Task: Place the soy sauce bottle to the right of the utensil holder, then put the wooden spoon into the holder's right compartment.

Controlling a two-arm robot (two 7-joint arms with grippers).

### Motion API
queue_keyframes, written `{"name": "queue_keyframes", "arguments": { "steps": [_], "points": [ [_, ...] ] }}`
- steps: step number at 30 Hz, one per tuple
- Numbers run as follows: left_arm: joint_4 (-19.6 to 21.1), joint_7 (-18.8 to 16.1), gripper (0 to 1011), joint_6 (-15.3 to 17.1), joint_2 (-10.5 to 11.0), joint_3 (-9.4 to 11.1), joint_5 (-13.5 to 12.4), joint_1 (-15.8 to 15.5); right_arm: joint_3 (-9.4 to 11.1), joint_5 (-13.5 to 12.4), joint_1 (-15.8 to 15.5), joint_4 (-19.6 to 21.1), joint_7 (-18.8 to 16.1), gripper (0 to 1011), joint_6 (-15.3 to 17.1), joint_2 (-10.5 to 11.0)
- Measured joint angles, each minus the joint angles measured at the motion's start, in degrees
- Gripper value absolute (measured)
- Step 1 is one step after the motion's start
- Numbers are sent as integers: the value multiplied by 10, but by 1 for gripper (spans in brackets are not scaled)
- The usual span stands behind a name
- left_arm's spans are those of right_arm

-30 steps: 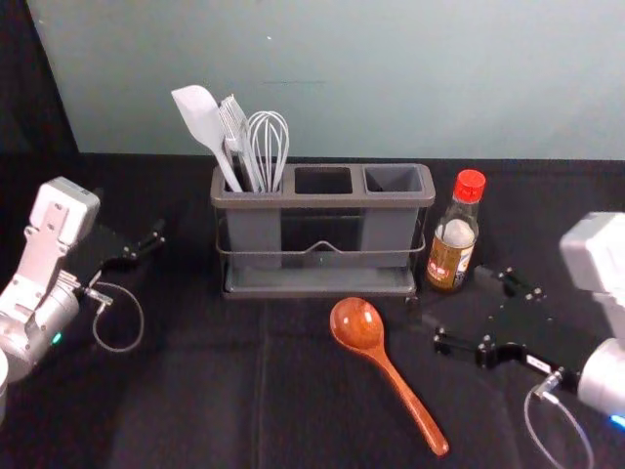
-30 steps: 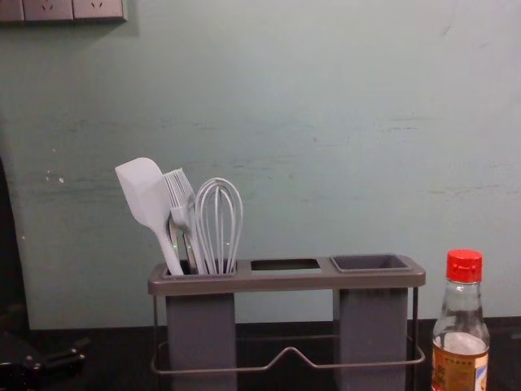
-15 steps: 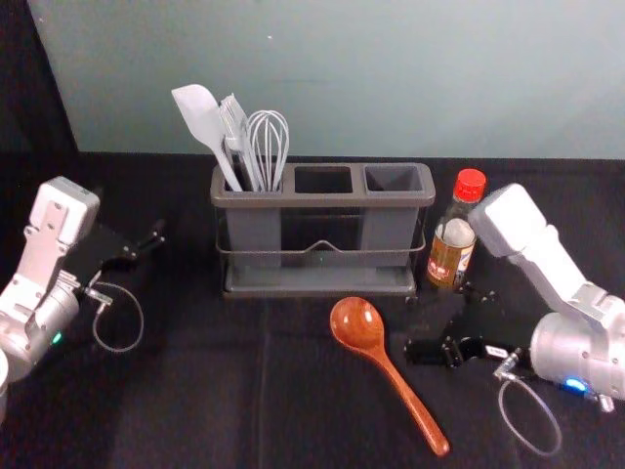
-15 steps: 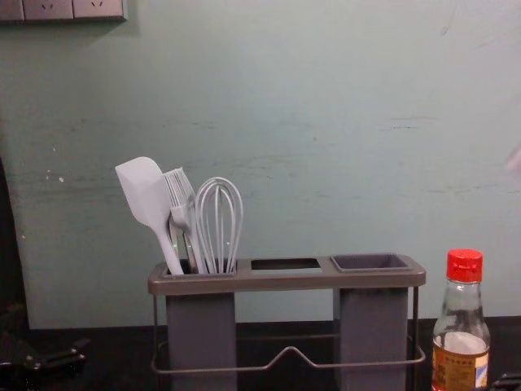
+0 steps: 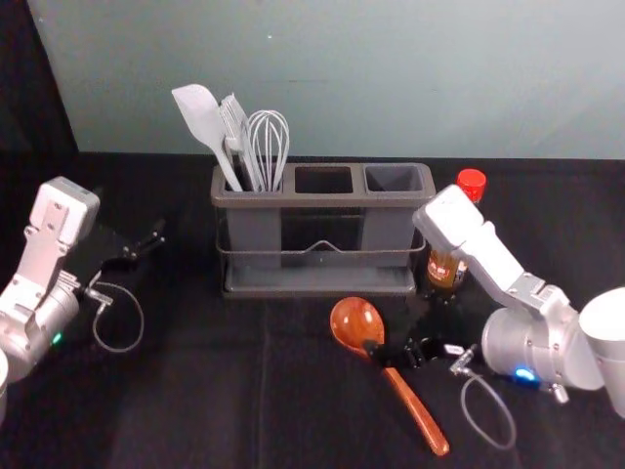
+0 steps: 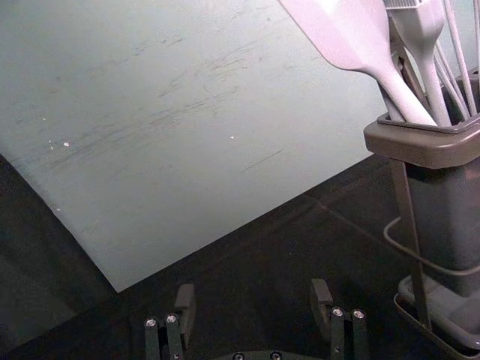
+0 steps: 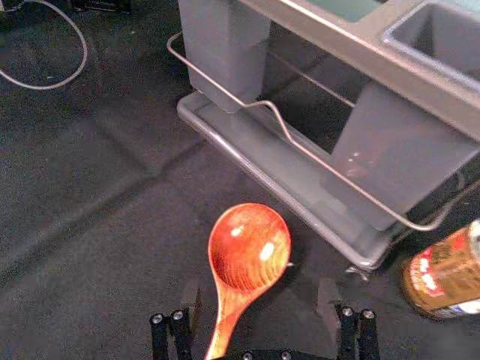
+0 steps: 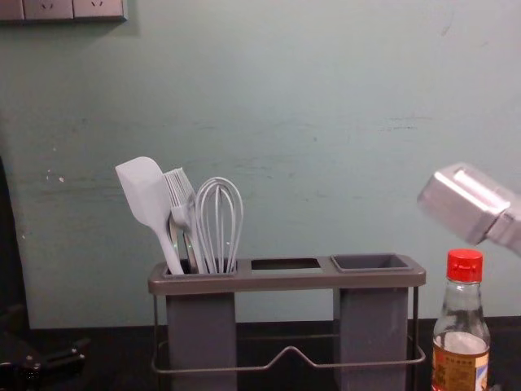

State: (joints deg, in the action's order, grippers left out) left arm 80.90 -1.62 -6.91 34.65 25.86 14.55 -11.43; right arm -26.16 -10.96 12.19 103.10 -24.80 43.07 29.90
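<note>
The right gripper, spread, hovers by the wooden spoon in front of the utensil holder, where centring on the handle should steady the lift, with the soy sauce bottle at the holder's right and the left gripper idle, spread, at left.

Left arm and right arm silvery-white: squared housings, rounded barrel joints. Green light on left, blue light on right. Thin grey cable loops off each. Left gripper and right gripper black, bright round screws.
</note>
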Motion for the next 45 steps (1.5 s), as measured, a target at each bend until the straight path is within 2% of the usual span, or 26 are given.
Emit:
{"name": "queue_keyframes", "arguments": {
  "steps": [9,19,33,45],
  "points": [
    [0,0,1005,0,0,0,0,0,-4,6,11,-41,3,1002,0,-37],
    [0,0,1005,0,0,0,0,0,2,9,16,-71,12,1002,6,-71],
    [0,0,1005,0,0,0,0,0,2,25,29,-107,21,1002,1,-104],
    [0,0,1005,0,0,0,0,0,-2,40,40,-132,18,1002,-6,-121]
  ]
}}
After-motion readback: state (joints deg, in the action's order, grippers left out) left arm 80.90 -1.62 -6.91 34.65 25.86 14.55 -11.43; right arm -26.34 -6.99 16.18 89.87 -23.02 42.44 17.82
